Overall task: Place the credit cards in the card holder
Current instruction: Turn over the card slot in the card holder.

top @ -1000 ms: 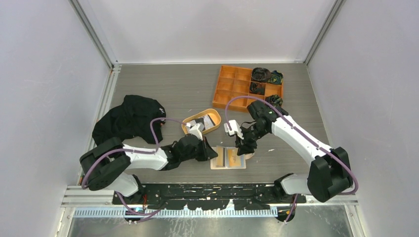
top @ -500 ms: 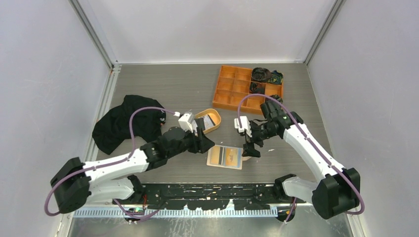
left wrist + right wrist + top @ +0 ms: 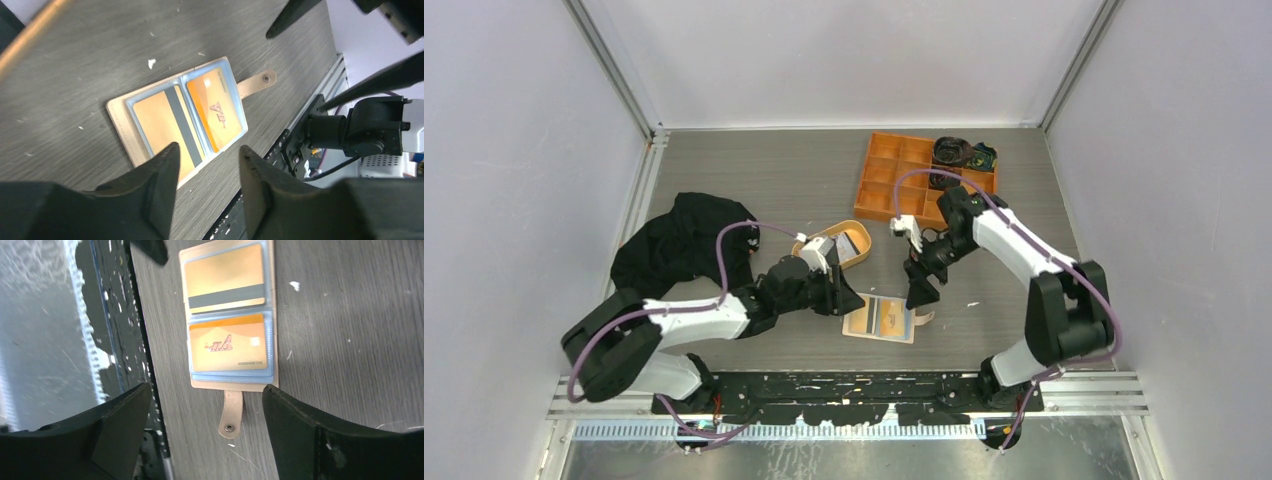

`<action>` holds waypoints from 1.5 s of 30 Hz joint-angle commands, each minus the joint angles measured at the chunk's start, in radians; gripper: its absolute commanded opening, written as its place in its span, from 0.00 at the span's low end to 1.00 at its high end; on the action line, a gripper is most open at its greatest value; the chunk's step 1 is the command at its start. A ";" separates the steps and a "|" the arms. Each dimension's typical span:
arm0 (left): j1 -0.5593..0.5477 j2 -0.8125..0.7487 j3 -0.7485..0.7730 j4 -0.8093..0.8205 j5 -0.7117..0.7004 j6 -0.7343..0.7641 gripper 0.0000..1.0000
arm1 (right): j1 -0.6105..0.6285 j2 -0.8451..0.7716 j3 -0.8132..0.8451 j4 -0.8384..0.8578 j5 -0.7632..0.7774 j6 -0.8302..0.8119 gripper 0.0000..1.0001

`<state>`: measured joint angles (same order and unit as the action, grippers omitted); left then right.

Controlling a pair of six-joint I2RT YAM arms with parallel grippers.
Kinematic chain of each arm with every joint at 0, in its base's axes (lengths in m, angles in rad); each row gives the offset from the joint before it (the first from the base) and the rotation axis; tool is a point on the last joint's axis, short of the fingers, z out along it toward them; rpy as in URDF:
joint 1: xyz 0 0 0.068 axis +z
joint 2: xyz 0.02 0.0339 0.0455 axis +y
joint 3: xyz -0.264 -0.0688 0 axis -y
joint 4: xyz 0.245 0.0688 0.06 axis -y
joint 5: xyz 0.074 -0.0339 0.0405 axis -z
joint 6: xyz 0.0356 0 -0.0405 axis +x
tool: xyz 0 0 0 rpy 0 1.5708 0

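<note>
The card holder (image 3: 882,318) lies open and flat on the table, its snap tab (image 3: 230,412) pointing right. Its blue-edged sleeves show an orange card (image 3: 227,342) and a tan card with a grey stripe (image 3: 167,117). More credit cards (image 3: 846,243), one pale and one dark, lie in the oval tray (image 3: 860,258). My left gripper (image 3: 852,303) hovers open just left of the holder (image 3: 180,112), nothing between its fingers (image 3: 160,172). At the holder's right end my right gripper (image 3: 917,297) hangs wide open above the tab, holding nothing.
An orange compartment box (image 3: 894,178) with dark items in its right cells stands at the back right. A black cloth (image 3: 684,245) lies heaped on the left. The table's near edge and black rail (image 3: 125,315) run close beside the holder.
The left gripper has let go of the card holder and both have opened. The left one lifted off and the right one stayed raised. The holder now lies open, shifted a little left.
</note>
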<state>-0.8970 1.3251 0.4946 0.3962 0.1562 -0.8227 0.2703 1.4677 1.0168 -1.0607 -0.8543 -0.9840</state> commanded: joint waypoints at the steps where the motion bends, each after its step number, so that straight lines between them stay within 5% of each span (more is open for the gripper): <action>1: -0.039 0.092 0.063 0.123 0.060 -0.099 0.42 | -0.011 0.122 0.132 -0.044 0.025 0.288 0.82; 7: -0.126 0.189 0.158 0.010 -0.078 -0.132 0.41 | -0.014 0.276 0.190 -0.114 0.051 0.376 0.67; 22: -0.163 0.315 0.159 0.026 -0.130 -0.250 0.39 | -0.011 0.453 0.222 -0.133 0.019 0.436 0.44; 45: -0.173 0.369 0.153 0.047 -0.124 -0.276 0.36 | 0.012 0.549 0.227 -0.044 0.130 0.564 0.43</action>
<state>-1.0626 1.6814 0.6559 0.4057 0.0448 -1.0966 0.2741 2.0148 1.2140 -1.1114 -0.7391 -0.4442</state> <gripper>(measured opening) 0.359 0.427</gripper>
